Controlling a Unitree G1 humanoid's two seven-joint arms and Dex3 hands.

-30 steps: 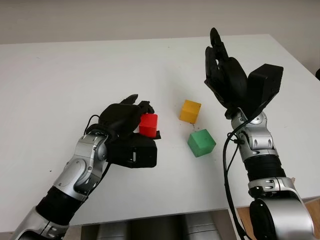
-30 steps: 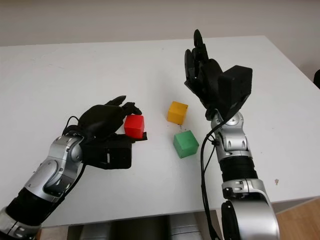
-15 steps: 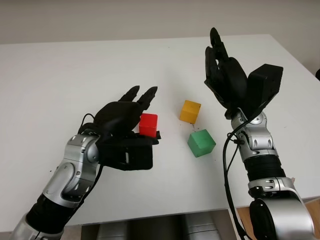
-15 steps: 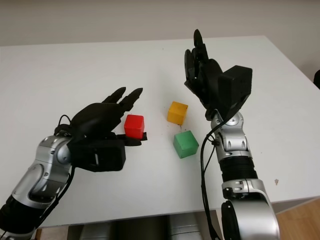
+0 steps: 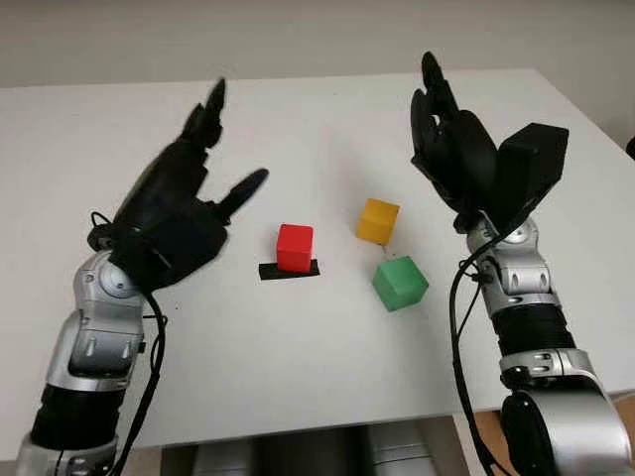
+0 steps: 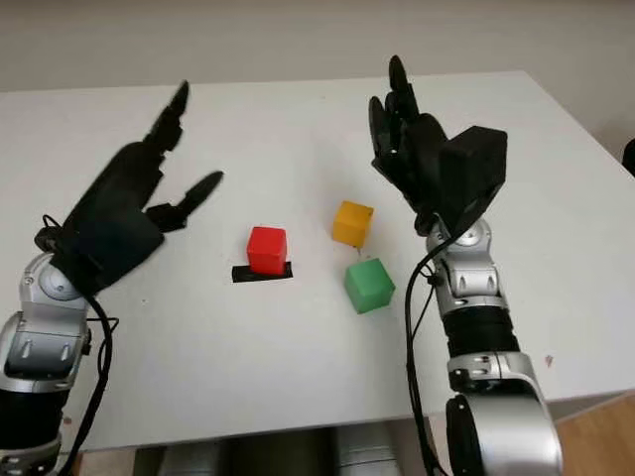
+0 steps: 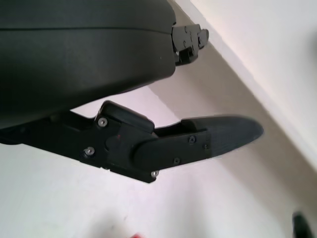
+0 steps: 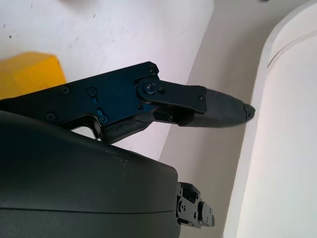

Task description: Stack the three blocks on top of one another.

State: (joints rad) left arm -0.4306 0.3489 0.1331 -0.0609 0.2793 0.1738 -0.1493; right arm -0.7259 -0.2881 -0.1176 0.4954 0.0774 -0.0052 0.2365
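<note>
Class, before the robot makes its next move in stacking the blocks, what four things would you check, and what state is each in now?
1. Left robot hand holds nothing, raised above the table: ok.
2. Right robot hand holds nothing, raised beyond the blocks: ok.
3. Red block upright on the black strip, free of fingers: ok.
4. Yellow block and green block apart from the red one, reachable: ok.
5. Any stack begun: not ok.

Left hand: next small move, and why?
Probably move the left hand further up and away from the red block. That hand is open and raised, the right hand is open above the table, and the red, yellow block and green block sit unstacked.
</note>
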